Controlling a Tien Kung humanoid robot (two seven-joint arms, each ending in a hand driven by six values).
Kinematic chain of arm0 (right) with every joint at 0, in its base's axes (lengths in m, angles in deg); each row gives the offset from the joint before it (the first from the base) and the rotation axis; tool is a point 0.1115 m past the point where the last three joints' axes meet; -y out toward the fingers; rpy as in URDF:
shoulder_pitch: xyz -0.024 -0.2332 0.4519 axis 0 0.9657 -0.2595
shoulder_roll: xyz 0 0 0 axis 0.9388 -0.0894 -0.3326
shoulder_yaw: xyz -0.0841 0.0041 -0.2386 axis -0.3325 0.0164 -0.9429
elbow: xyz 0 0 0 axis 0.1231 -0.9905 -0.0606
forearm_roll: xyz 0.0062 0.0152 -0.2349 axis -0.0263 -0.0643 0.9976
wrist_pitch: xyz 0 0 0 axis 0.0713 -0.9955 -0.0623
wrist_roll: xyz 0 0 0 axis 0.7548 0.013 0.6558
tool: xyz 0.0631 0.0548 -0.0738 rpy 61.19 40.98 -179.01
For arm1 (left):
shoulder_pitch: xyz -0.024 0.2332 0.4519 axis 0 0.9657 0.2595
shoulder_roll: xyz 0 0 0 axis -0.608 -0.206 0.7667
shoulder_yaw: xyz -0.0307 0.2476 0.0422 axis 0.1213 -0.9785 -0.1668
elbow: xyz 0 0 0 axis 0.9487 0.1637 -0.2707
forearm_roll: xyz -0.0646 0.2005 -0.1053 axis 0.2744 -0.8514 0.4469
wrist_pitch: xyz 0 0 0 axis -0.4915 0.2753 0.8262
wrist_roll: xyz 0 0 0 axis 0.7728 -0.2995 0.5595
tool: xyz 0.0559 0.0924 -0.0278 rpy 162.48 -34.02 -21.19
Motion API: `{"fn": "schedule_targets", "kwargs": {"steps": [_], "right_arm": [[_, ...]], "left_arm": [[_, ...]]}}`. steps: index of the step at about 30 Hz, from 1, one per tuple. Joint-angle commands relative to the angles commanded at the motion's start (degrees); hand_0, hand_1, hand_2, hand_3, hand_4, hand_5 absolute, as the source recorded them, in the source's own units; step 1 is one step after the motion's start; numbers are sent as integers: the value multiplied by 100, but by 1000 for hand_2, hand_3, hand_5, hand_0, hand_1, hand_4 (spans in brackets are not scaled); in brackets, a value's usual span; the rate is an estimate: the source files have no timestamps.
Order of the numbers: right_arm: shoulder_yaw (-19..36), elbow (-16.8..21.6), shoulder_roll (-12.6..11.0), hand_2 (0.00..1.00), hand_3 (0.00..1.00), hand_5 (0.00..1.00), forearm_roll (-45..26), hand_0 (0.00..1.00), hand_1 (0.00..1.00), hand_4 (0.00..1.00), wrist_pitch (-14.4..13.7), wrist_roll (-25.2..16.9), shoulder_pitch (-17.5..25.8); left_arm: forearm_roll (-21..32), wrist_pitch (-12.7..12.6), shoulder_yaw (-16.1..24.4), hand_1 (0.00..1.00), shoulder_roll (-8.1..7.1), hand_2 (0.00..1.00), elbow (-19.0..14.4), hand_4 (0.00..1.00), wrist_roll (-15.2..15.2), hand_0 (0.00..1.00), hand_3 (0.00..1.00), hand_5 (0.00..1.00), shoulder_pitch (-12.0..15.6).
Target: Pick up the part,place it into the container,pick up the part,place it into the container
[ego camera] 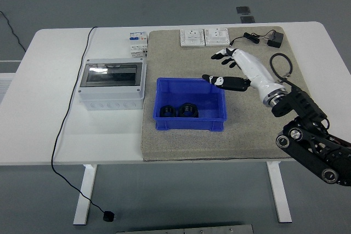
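Head view, single moment.

Right hand (237,68): hovers right of frame centre, above the grey mat (263,130), just beyond the upper right corner of the blue bin (190,125). Fingers spread and relaxed, nothing held; thumb points left toward the bin, other fingers point to the upper left. Left arm not visible.

Parts: two dark round parts (176,110) sit side by side on the bin floor, lower left of its interior, touching or nearly so. Too small to tell their long axis or exact shape.

Relation that matters: both parts lie down and left of the open hand, inside the bin; none is visible loose on the mat or the white table (49,80). Judgement: with two parts in the bin, both placements look done, so the next move is probably withdrawal rather than a reach.

Other items: grey enclosure (112,84) left of the bin, two white switch plates (203,37) and a black adapter (275,40) along the mat's top edge, all well apart from the hand.
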Motion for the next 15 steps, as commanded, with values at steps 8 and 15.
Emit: {"fn": "schedule_targets", "kwargs": {"steps": [8,15], "right_arm": [[1263,-328,63,638,607,519,-1662,528,546,868,-532,-1096,1216],[937,-730,269,637,604,511,-2845,528,549,851,-454,-1600,1399]], "left_arm": [[154,-57,-91,551,52,567,0,740,3,722,677,749,32],[75,-49,-60,554,73,570,0,731,46,722,673,748,11]]}}
